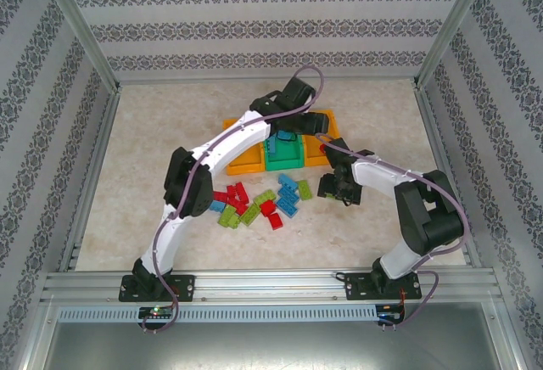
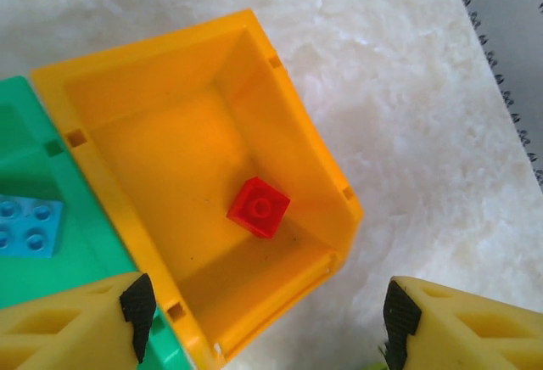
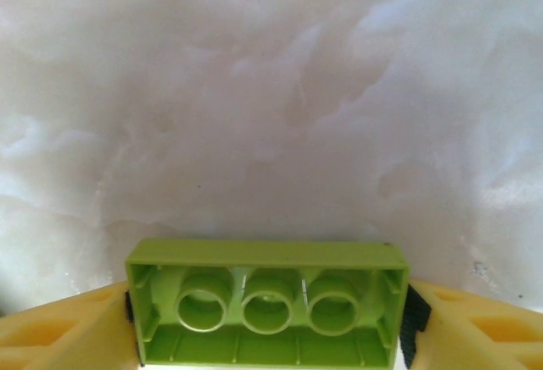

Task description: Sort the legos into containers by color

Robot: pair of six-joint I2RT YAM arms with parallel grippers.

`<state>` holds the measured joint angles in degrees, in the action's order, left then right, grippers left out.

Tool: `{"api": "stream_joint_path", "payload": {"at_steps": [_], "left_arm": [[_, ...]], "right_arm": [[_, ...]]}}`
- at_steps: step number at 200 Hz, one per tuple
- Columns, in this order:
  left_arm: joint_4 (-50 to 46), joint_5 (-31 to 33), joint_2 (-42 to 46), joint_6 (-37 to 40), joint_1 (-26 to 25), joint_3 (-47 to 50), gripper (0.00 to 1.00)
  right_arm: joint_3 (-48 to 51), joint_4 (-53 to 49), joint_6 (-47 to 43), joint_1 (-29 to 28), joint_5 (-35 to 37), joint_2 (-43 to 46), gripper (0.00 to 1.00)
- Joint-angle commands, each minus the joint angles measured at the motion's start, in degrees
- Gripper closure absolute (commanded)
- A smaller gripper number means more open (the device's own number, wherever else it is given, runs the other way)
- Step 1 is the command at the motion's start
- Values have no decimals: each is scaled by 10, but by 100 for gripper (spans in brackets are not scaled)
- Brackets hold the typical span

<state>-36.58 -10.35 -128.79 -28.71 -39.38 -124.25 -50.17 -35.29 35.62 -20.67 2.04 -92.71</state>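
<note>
Lime brick (image 3: 267,311) was clamped by right gripper (image 3: 270,329), left gripper (image 2: 269,315) was held wide, empty, over orange bin (image 2: 288,141) containing red brick (image 2: 259,207); lift-and-carry to its bin was judged next.

Bright, even, diffuse light falls from overhead. Shadows on the tabletop (image 1: 127,175) are faint and soft-edged. In the wrist views the pale marbled surface washes out into glare. The orange bin (image 2: 297,124) glows saturated. The lime green lego (image 3: 267,255) is sharp, with its hollows lightly shaded.
</note>
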Motion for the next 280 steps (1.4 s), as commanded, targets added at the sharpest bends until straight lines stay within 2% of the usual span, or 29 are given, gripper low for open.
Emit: {"api": "stream_joint_path", "payload": {"at_steps": [1, 46, 74, 100, 147, 200, 248, 280], "left_arm": [[17, 30, 57, 1, -1, 47, 26], [79, 33, 162, -31, 47, 218, 24], [83, 60, 246, -30, 84, 330, 24], [77, 87, 330, -32, 121, 439, 23], [47, 126, 454, -47, 171, 599, 20], [-34, 154, 490, -89, 181, 679, 19], [-36, 129, 555, -112, 181, 766, 19], [-53, 124, 559, -122, 181, 789, 19]], "right_arm": [[-10, -22, -7, -9, 20, -11, 33], [-24, -25, -15, -26, 21, 16, 37], [-81, -39, -35, -62, 19, 37, 37], [-155, -40, -49, -101, -10, 23, 37], [-311, -2, -62, -144, -79, -69, 37], [-514, -26, -87, -168, -126, -229, 37], [-581, -41, -91, -170, -130, -302, 36], [-624, -68, -103, -169, -131, -340, 34]]}}
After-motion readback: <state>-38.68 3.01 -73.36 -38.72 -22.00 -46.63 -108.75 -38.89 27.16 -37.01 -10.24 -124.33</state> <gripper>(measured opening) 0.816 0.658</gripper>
